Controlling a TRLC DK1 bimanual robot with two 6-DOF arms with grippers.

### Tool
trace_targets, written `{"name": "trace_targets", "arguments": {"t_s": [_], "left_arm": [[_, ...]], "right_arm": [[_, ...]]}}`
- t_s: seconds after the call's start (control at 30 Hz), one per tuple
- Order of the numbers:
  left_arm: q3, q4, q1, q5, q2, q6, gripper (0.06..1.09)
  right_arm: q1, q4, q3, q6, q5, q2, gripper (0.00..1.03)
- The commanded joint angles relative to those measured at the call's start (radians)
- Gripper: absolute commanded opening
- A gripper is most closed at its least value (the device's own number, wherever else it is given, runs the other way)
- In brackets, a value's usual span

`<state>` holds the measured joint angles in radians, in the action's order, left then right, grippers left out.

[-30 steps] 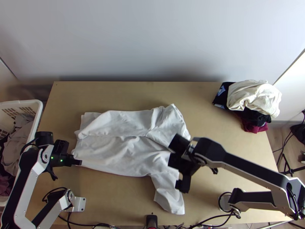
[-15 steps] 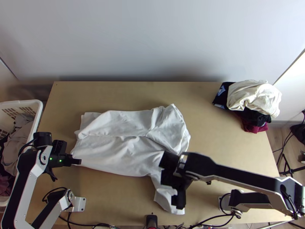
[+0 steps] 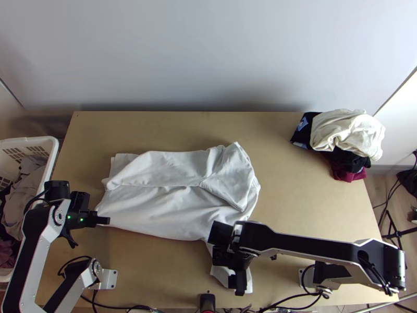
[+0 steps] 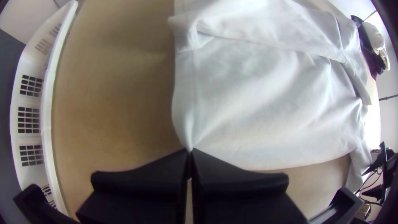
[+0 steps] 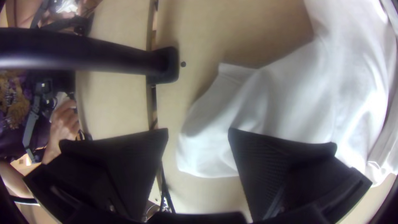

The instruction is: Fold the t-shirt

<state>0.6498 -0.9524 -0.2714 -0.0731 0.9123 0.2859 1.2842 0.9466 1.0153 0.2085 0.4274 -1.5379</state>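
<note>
The wide-open, empty right black gripper (image 5: 198, 129) has swung over the white t-shirt's (image 3: 156, 208) outflung sleeve (image 5: 207, 153), probably to fold it, while the left black gripper (image 4: 189, 151) pinches a corner (image 4: 188, 142).

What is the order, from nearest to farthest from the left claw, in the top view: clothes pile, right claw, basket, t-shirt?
1. T-shirt, gripped by the left claw.
2. Basket, at the table's left.
3. Right claw, near the front edge.
4. Clothes pile, far right corner.
</note>
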Motion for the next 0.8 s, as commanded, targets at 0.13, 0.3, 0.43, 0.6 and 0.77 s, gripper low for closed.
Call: {"name": "trace_targets", "arguments": {"t_s": [0.13, 0.3, 0.43, 0.6, 0.77], "left_arm": [[0.004, 0.010, 0.015, 0.001, 0.013, -0.019, 0.09], [0.014, 0.012, 0.015, 0.002, 0.022, -0.017, 0.09], [0.022, 0.010, 0.015, 0.002, 0.023, -0.016, 0.09], [0.030, 0.006, 0.012, 0.001, 0.020, -0.013, 0.09], [0.059, -0.003, 0.014, -0.005, -0.013, -0.016, 0.09]], "right_arm": [[-0.006, -0.129, -0.070, -0.047, -0.033, -0.045, 0.36], [-0.006, -0.158, -0.089, -0.060, -0.070, -0.047, 0.25], [-0.014, -0.172, -0.081, -0.060, -0.102, -0.036, 0.03], [-0.036, -0.163, -0.072, -0.061, -0.108, -0.011, 0.03], [-0.106, -0.114, -0.040, -0.063, -0.108, 0.030, 0.03]]}}
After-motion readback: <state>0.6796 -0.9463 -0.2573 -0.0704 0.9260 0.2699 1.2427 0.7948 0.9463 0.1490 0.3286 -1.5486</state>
